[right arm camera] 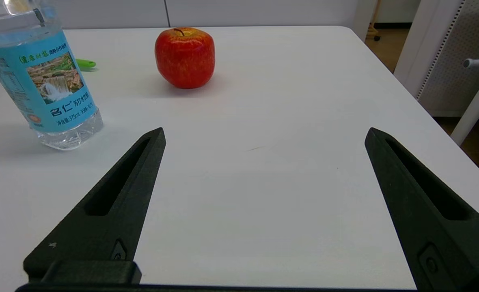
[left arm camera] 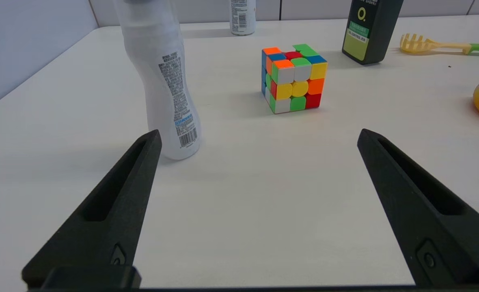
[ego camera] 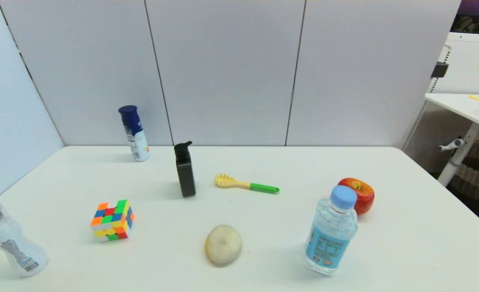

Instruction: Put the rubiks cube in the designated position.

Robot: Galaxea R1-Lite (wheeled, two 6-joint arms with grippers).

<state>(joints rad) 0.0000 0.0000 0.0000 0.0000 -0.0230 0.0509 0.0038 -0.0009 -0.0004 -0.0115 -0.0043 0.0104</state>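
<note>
The rubiks cube [ego camera: 113, 220] rests on the white table [ego camera: 264, 243] at the front left, its scrambled bright squares showing on three faces. In the left wrist view the rubiks cube [left arm camera: 294, 78] lies ahead of my left gripper [left arm camera: 257, 136], which is open, low over the table, with nothing between its fingers. My right gripper [right arm camera: 264, 134] is also open over bare table, with nothing in it. Neither arm shows in the head view.
A white bottle [ego camera: 12, 241] stands at the front left corner, close beside the left gripper's finger [left arm camera: 113, 207]. Also on the table: a black pump bottle [ego camera: 185, 170], a blue-capped bottle [ego camera: 134, 134], a yellow-green pasta fork [ego camera: 245, 185], a pale round sponge [ego camera: 223, 244], a water bottle [ego camera: 332, 231], an apple [ego camera: 358, 195].
</note>
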